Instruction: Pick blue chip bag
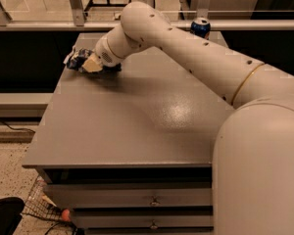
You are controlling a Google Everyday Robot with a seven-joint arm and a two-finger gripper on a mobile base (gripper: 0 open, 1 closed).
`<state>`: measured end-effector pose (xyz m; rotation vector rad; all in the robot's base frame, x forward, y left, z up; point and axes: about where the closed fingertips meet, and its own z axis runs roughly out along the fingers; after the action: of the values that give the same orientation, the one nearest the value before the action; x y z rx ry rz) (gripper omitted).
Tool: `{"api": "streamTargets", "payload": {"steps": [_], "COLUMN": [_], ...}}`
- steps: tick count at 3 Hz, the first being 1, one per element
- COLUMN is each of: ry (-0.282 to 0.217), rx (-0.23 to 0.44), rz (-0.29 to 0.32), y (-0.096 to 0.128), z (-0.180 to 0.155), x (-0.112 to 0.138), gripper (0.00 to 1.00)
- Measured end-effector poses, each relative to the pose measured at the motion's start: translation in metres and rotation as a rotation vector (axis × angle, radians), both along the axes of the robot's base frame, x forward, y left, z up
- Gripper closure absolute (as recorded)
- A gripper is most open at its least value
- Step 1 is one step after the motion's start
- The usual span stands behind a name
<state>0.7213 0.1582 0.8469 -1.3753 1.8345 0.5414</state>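
The blue chip bag [75, 59], crumpled dark blue foil with white markings, lies near the far left corner of the grey table [137, 126]. My gripper [90, 64] is at the bag's right side, low over the tabletop and touching or overlapping the bag. The white arm reaches to it from the lower right and hides part of the bag.
An upright blue soda can [200, 27] stands at the table's far edge, behind the arm. A metal rail [34, 26] runs behind the table. Drawers [152, 199] sit below the tabletop. A wire basket [39, 204] is on the floor at lower left.
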Motion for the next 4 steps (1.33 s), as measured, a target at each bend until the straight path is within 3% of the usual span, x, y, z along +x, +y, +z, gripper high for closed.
{"api": "streamTargets", "payload": {"steps": [4], "ry": [0.0], "rx": [0.0], "rz": [0.0], "y": [0.0001], "z": [0.0], "x": [0.0], "gripper": [1.0]}}
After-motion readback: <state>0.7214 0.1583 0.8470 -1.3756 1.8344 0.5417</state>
